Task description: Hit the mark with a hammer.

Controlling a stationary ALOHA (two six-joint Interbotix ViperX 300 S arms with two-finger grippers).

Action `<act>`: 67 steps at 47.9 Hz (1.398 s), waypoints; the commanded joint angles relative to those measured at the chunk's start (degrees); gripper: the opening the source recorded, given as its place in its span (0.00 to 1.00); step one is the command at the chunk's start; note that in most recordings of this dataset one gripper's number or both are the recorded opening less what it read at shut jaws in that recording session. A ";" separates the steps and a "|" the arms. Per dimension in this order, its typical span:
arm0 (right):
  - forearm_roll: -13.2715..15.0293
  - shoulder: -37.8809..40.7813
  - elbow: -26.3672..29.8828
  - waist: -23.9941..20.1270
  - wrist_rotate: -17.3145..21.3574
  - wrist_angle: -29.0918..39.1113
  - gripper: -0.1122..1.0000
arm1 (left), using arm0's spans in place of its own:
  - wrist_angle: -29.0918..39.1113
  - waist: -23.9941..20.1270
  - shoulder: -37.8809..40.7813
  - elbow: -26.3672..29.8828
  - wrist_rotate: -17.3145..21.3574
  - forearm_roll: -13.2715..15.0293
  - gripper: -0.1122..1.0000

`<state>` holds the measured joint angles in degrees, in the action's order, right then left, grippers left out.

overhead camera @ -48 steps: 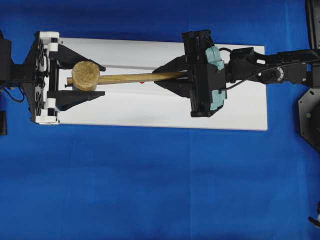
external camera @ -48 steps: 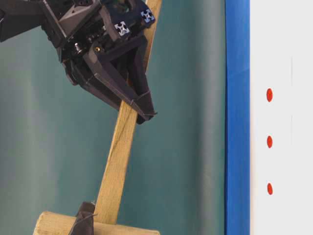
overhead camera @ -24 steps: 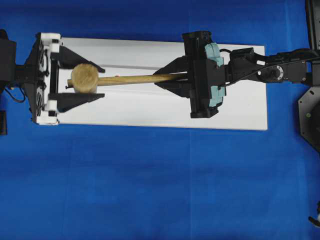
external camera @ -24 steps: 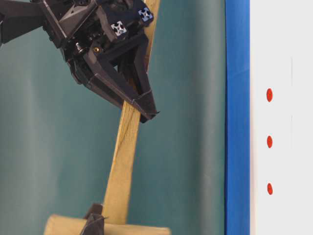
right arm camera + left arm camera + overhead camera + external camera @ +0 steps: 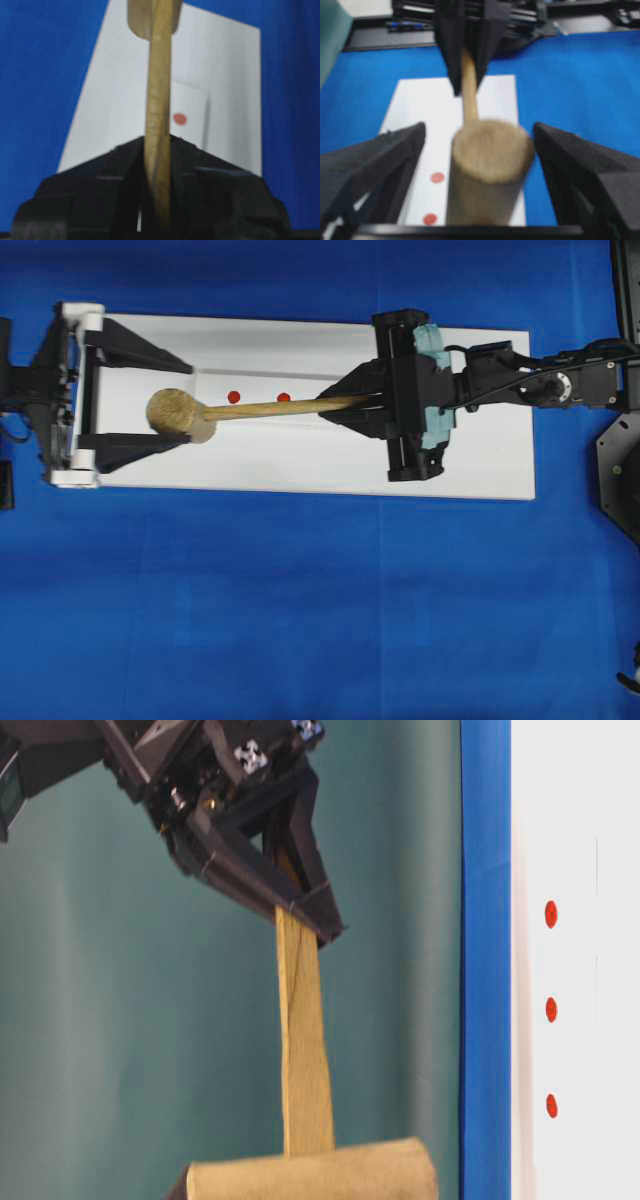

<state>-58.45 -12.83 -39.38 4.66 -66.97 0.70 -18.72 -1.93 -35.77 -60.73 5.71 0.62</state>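
Observation:
My right gripper (image 5: 340, 404) is shut on the end of the hammer's flat handle, which runs between its jaws in the right wrist view (image 5: 159, 145). The hammer (image 5: 175, 412) is light wood and hangs over the white block (image 5: 480, 450), its thick head at the left. My left gripper (image 5: 188, 403) stands open around the head, and its fingers (image 5: 380, 160) are apart from it. In the table-level view the head (image 5: 310, 1175) hangs off the block. Three red dots show there, and the top one, the mark (image 5: 551, 914), looks slightly the largest. Overhead, two red dots (image 5: 233, 397) lie beside the handle.
Blue cloth (image 5: 300, 620) covers the table around the block. The right arm (image 5: 560, 385) reaches in from the right edge, past a black base (image 5: 620, 470). The left arm's wrist (image 5: 30, 390) sits at the block's left end.
My left gripper has opened off the hammer head and drawn back to the left. The right gripper has swung the hammer, so the head has moved toward the block.

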 commanded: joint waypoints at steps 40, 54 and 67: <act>-5.71 -4.83 -3.96 -0.09 -0.09 -6.50 0.13 | 16.26 -0.18 -22.50 -7.82 -0.18 0.09 0.83; -5.80 -2.72 -2.20 0.79 -0.09 -11.60 0.13 | 16.26 -0.18 -22.41 -7.82 -0.18 0.09 0.83; -6.77 -1.49 -2.29 0.97 -0.09 -11.87 0.13 | 16.26 -0.26 -22.41 -7.82 -0.18 0.09 0.83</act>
<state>-64.69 -14.33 -43.51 5.45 -67.15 -10.46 -2.29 -2.02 -58.62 -69.17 5.63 0.62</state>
